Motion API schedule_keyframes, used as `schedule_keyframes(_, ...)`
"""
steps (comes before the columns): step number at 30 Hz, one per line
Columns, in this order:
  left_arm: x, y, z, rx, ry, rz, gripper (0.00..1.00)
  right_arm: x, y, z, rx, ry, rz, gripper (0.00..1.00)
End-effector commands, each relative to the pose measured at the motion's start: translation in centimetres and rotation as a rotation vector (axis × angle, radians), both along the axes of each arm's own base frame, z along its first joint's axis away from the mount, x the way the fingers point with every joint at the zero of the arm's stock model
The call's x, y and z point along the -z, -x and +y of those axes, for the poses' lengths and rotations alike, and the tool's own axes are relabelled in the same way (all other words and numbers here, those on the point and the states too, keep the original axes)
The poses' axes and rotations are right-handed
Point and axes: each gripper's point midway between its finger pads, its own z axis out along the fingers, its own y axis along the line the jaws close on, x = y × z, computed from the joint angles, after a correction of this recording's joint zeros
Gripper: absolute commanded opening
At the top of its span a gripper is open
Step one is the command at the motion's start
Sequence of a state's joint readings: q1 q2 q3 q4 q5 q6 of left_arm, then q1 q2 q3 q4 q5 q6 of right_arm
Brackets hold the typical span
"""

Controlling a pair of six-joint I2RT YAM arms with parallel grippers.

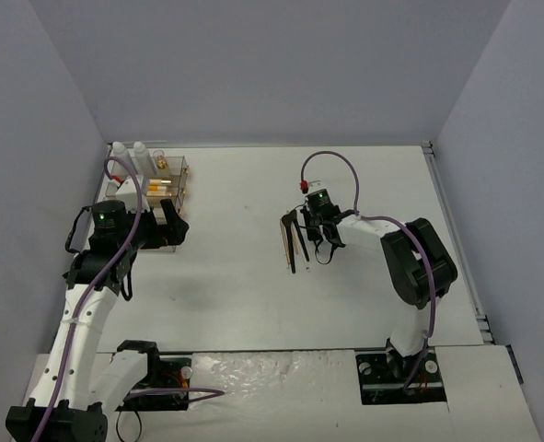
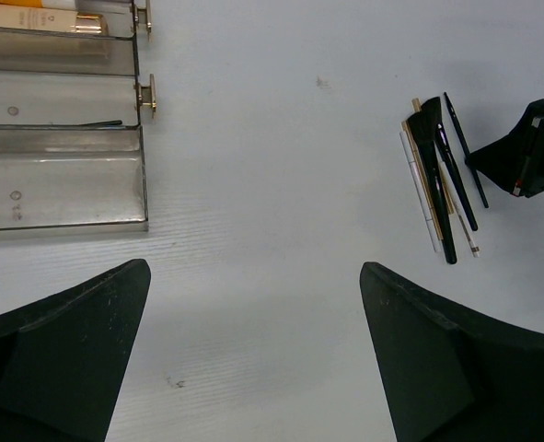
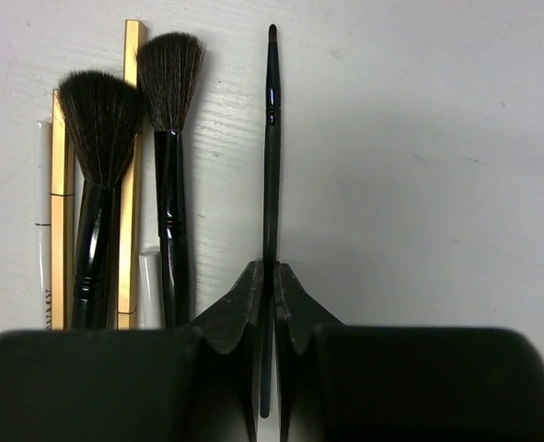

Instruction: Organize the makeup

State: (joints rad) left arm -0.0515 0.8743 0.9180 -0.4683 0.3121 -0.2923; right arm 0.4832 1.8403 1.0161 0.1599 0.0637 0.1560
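The slim black brush (image 3: 272, 138) lies mid-table, just right of the bundle of fuller brushes (image 3: 101, 129) and thin sticks (image 3: 134, 46). It is pinched near its middle by the right gripper (image 3: 272, 276), whose fingers press together on the narrow handle. Held a little off its middle, it may pivot or slip out in a lift, and a sideways drift could scatter the bundle. The right arm reaches in low from the right, wrist in line with the brush. The left gripper (image 2: 253, 276) hovers by the clear drawer box (image 2: 60, 184), fingers spread wide, holding nothing.

Left claw (image 2: 253, 276) wide apart; right claw (image 3: 272, 276) tight together.
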Motion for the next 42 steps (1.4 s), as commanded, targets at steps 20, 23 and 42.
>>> schedule_keyframes(20,-8.1,-1.2,-18.6,0.278,0.427,-0.116,0.97,-21.3,8.8,7.8,-0.277,-0.483,-0.408,0.0)
schedule_keyframes(23,-9.2,-1.8,-20.3,0.277,0.464,-0.155,0.96,-23.6,10.0,8.9,-0.324,-0.588,-0.45,0.0)
schedule_keyframes(42,-8.9,-3.6,-26.0,0.268,0.562,-0.148,0.44,-25.5,12.0,10.2,-0.377,-0.742,-0.471,0.0)
